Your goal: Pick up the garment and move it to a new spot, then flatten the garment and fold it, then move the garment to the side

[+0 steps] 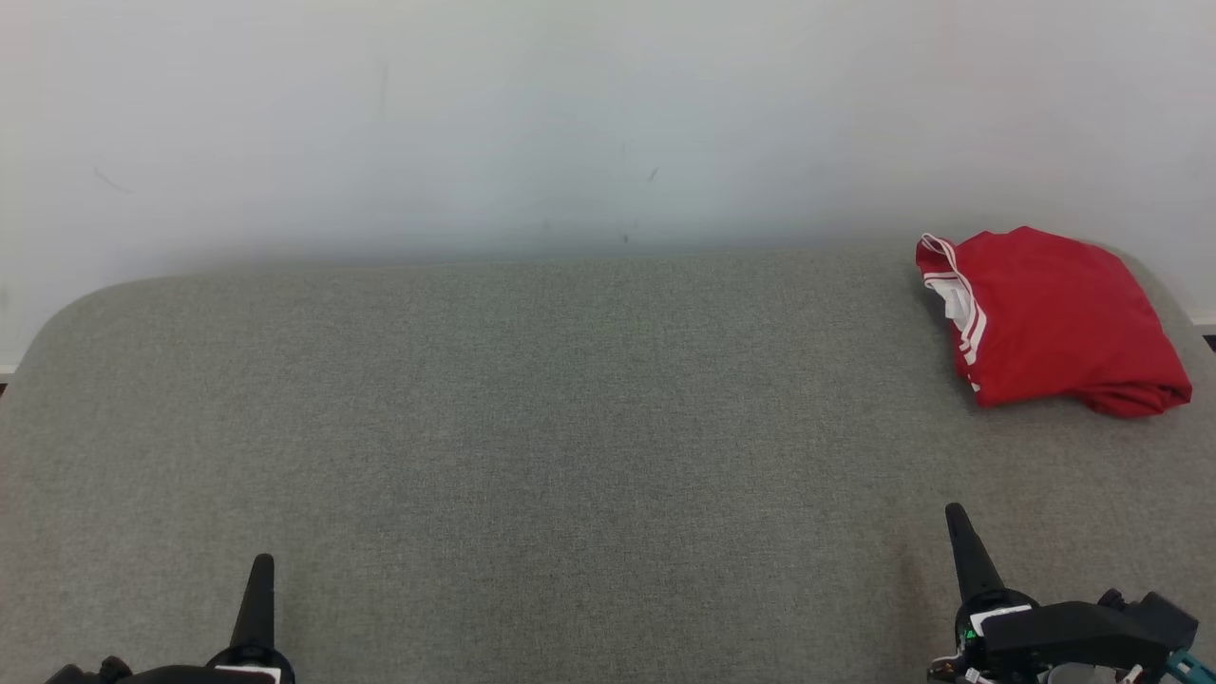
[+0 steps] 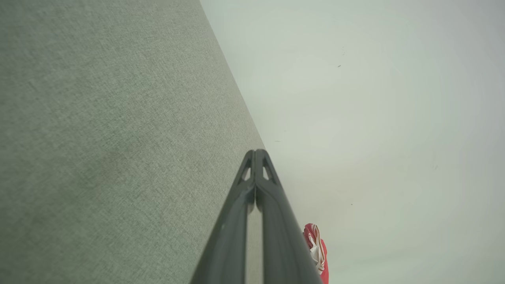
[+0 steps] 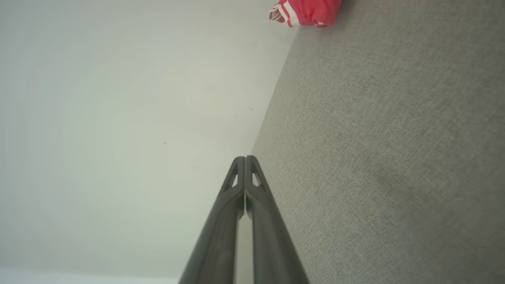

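The garment (image 1: 1050, 318) is red with white stripes along one edge and lies folded into a compact bundle at the far right of the grey fabric surface (image 1: 570, 427). A sliver of the garment (image 2: 317, 252) shows beside the fingers in the left wrist view, and the garment (image 3: 307, 12) sits at the top edge of the right wrist view. My left gripper (image 1: 259, 570) rests shut at the lower left, nothing in it. At the lower right, my right gripper (image 1: 958, 522) is shut too, empty, well short of the bundle. Both wrist views show the fingertips pressed together.
The padded grey surface has rounded far corners and ends against a pale wall (image 1: 570, 123). Its far edge runs just behind the bundle.
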Tool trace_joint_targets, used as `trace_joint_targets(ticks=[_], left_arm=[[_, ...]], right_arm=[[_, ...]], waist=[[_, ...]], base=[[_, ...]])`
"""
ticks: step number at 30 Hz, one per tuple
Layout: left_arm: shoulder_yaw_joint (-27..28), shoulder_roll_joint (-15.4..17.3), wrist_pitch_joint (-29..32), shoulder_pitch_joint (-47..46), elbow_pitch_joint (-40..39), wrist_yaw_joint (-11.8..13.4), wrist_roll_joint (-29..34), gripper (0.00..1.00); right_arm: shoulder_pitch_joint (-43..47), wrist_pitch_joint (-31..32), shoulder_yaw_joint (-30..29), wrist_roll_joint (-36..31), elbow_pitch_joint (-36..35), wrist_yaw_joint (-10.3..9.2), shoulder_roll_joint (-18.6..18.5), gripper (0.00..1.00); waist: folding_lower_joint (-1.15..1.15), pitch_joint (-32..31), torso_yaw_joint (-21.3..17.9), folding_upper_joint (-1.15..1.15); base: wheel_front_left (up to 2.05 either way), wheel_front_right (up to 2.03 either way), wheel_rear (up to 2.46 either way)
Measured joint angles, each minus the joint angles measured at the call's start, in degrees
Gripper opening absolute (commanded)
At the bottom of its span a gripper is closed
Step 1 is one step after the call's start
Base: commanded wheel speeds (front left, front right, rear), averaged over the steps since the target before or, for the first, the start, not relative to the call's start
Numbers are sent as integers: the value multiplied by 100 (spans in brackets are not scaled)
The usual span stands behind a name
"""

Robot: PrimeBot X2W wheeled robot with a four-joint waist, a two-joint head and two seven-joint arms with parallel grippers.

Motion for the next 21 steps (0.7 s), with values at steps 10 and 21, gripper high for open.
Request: trace_joint_targets(ticks=[10,21], left_arm=[[34,-38,131,-52,0,-16,-463,0],[66,-77,250,-136,1,-62,-945,0]], right_arm=[[-52,129,-22,514,-24,0,-1,0],[-99,246,-42,1062,-47,0,-1,0]], waist=[[0,33,-6,0],[0,70,-14,0]], base=[[0,0,0],[0,0,0]])
